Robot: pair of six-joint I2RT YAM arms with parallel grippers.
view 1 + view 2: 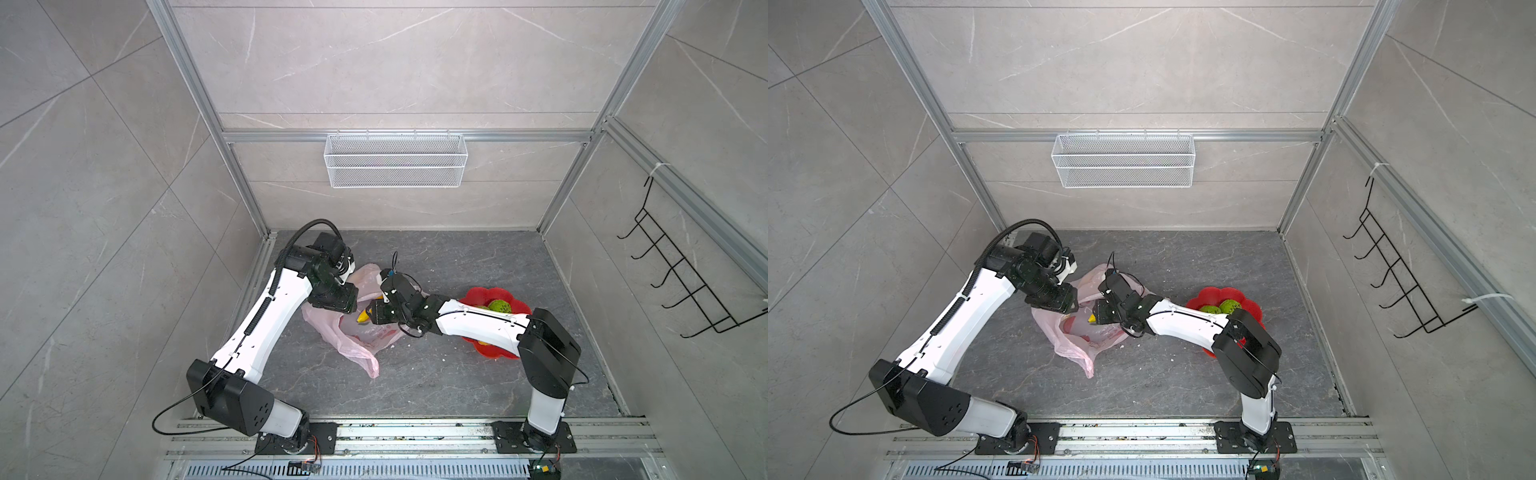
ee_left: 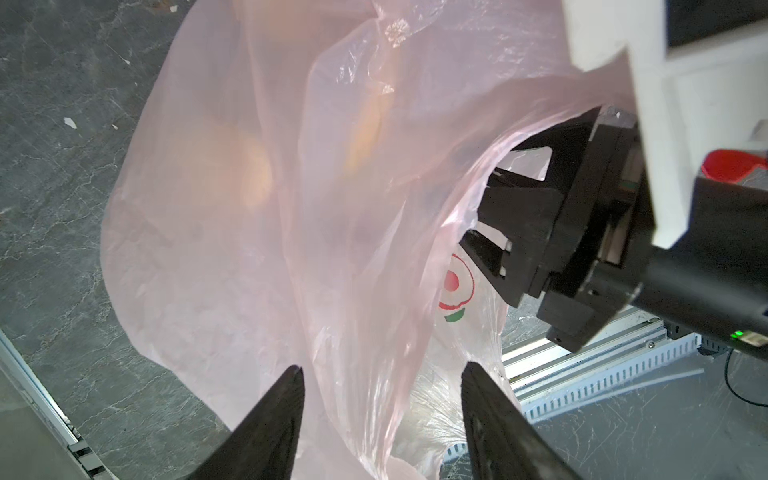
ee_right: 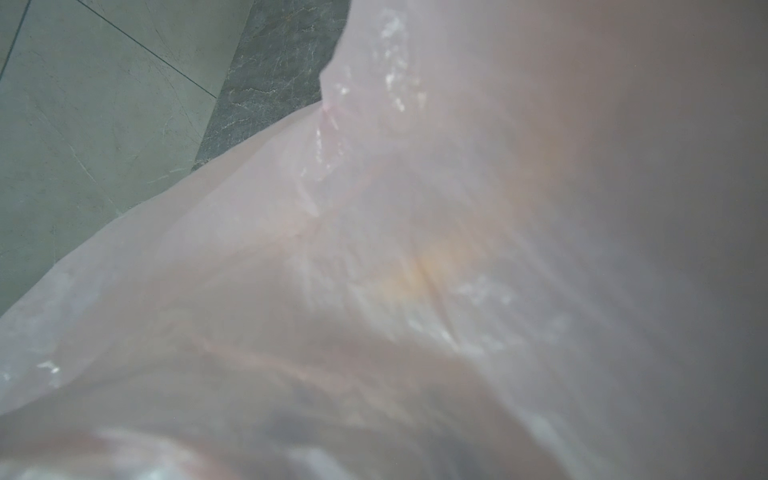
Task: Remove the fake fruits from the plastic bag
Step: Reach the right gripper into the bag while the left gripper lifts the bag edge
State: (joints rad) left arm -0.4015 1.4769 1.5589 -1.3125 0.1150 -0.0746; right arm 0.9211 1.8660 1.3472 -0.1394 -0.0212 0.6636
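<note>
— Pink film first: where does the bag (image 1: 360, 341) sit?
— At nine o'clock on the desk (image 1: 436, 386), with one handle trailing toward six. Its mouth faces three, which lets the right arm come in sideways.
— And the left fingers (image 2: 274, 415)?
— Apart, straddling a fold of the rim without pinching it. My guess is they are there to lift that rim and hold the mouth wide.
— The right fingers (image 2: 484, 251)?
— They reach inside the mouth with their tips hidden behind the film, so I cannot tell whether they are closed on anything. In a top view a banana (image 1: 364, 318) pokes out yellow right at them; it is likely the target.
— Anything else inside?
— Two orange-tinted lumps (image 2: 249, 166) glow through the plastic, farther in.
— And beyond?
— At three o'clock a red plate (image 1: 478, 296) carries green balls (image 1: 1229, 306), so the job looks partly done. At twelve a wire basket (image 1: 395, 166) hangs on the back wall.
</note>
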